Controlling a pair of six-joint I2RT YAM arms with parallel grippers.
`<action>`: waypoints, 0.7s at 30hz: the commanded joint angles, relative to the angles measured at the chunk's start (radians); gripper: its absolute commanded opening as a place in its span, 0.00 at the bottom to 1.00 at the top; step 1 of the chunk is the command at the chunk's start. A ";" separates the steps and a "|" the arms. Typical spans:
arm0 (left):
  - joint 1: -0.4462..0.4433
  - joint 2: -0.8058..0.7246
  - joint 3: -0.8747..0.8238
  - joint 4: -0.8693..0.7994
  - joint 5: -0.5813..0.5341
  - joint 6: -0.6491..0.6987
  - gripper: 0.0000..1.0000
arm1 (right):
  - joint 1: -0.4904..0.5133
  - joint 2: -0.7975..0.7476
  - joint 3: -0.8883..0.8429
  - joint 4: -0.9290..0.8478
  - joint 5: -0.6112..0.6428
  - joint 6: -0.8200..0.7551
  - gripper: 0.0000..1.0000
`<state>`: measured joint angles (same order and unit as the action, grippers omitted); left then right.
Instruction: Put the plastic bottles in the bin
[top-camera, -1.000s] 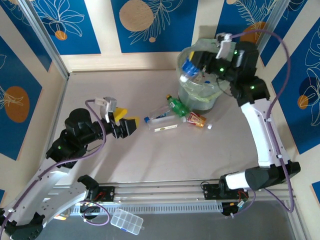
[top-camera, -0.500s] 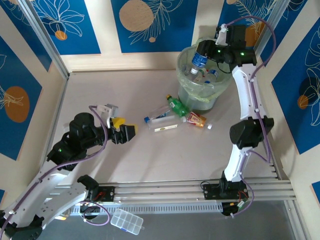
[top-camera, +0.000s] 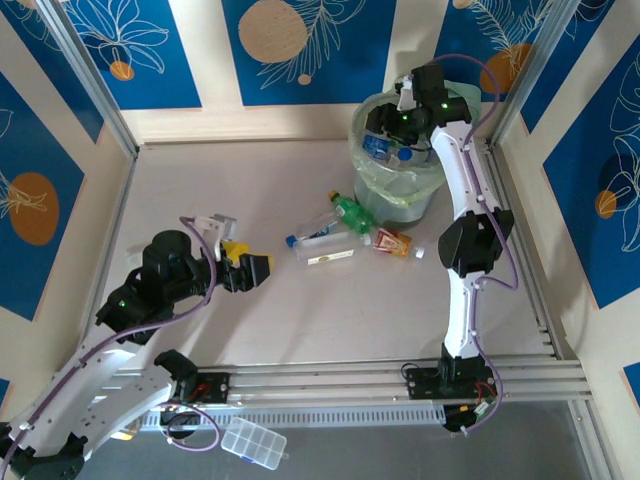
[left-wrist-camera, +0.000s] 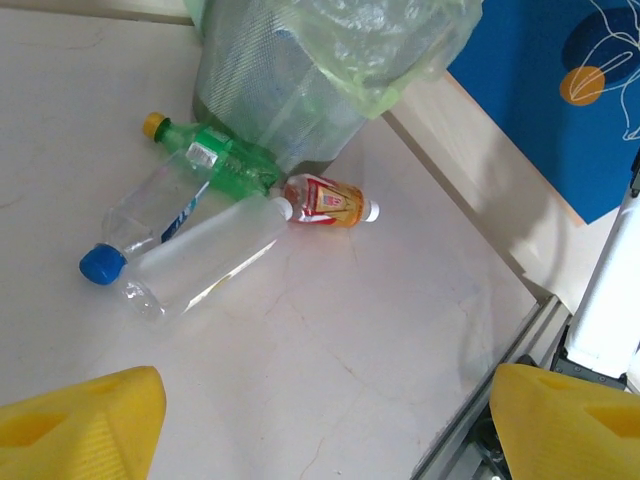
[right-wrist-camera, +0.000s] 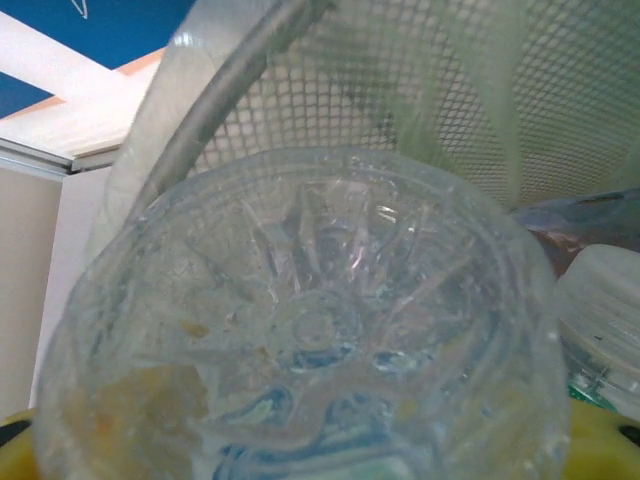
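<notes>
Over the bin (top-camera: 400, 200), a bottle (right-wrist-camera: 310, 330) hides the right gripper (top-camera: 383, 130) jaws, state unclear; the left gripper (left-wrist-camera: 320, 415) is spread.

The left claw (left-wrist-camera: 320, 430) is hanging open over bare table (left-wrist-camera: 380, 330), with clear room between its fingers and just ahead. Farther ahead, four plastic bottles (left-wrist-camera: 205, 255) are lying bunched close together, blocking the way to the bin (left-wrist-camera: 280, 90) behind them. On this claw's right, a metal rail (left-wrist-camera: 500, 370) and a white arm link (left-wrist-camera: 610, 290) are closing that side. The right claw (top-camera: 385, 128) is sitting over the bin's mouth, with a clear bottle (right-wrist-camera: 300, 330) crowding the space directly ahead of it and the mesh wall (right-wrist-camera: 450, 90) just beyond.
</notes>
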<state>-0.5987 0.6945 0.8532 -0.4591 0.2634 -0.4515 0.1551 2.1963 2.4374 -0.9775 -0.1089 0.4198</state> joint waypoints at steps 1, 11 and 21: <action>-0.007 -0.006 -0.008 -0.011 -0.014 -0.016 0.85 | -0.002 0.095 0.083 -0.109 0.011 -0.005 0.66; -0.007 -0.001 -0.002 -0.018 -0.024 -0.003 0.87 | -0.002 0.002 0.136 -0.114 0.095 -0.013 0.82; -0.007 -0.003 0.003 -0.021 -0.023 0.004 0.87 | -0.026 -0.153 0.103 -0.090 0.152 -0.031 0.79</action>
<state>-0.5987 0.6968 0.8513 -0.4686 0.2523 -0.4625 0.1307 2.1002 2.5538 -1.0637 0.0154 0.4095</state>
